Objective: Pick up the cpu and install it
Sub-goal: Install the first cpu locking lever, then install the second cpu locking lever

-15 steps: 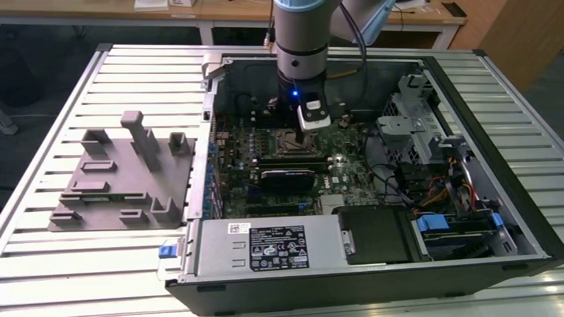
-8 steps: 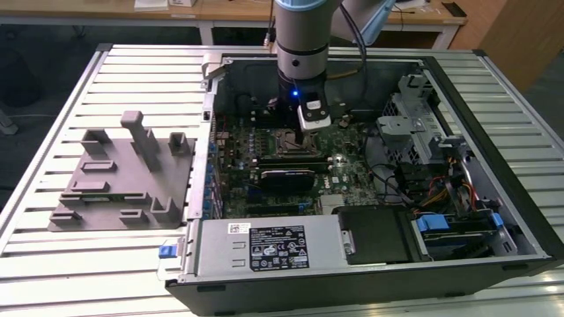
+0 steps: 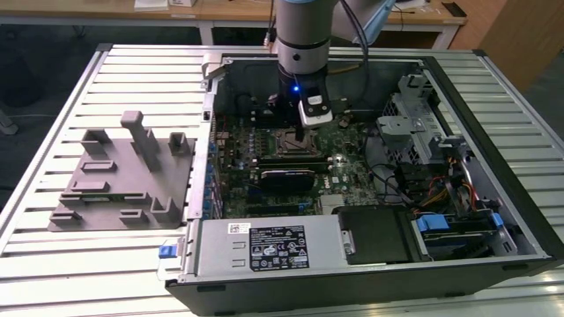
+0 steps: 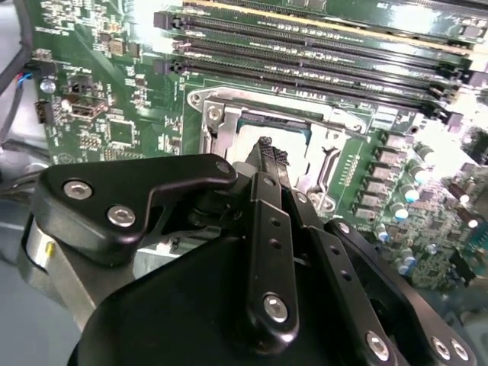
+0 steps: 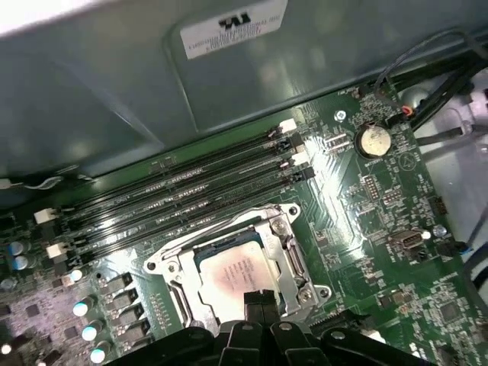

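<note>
The cpu (image 5: 232,271) lies flat inside the motherboard socket frame (image 5: 296,263), its silver top facing up. In the second wrist view the cpu (image 4: 245,142) shows as a pale square inside the socket frame (image 4: 329,152). My gripper (image 5: 260,303) is shut, and its two black fingertips meet just over the near edge of the chip with nothing held between them. The second wrist view has the gripper (image 4: 269,155) low over the socket's middle. From the exterior view, my gripper (image 3: 300,136) hangs straight down into the open computer case, over the socket frame (image 3: 294,142).
A grey moulded fixture block (image 3: 123,175) sits on the slatted table at the exterior view's left. Memory slots (image 5: 191,200) run beside the socket. The power supply (image 3: 273,247), drive cage (image 3: 423,125) and cable bundle (image 3: 440,191) crowd the case's front and right.
</note>
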You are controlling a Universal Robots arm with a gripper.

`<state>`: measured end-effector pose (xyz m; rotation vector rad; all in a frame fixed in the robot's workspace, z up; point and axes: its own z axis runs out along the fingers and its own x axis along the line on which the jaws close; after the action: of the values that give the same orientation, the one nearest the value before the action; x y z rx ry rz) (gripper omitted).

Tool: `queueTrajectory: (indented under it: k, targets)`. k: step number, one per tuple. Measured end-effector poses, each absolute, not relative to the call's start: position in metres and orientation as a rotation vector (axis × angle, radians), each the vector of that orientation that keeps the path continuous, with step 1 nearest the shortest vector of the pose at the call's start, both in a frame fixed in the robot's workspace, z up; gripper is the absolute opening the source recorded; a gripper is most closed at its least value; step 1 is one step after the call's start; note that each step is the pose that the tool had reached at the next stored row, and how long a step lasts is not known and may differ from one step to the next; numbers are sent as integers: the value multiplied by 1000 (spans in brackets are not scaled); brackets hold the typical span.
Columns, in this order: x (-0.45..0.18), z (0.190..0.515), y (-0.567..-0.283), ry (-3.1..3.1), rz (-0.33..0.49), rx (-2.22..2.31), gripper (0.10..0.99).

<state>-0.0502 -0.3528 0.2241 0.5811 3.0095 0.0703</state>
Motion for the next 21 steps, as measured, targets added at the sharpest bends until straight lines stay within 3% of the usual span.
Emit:
queueTrajectory:
  k: [21]
  targets:
    - [-50,236,-358,3010,70,579,106]
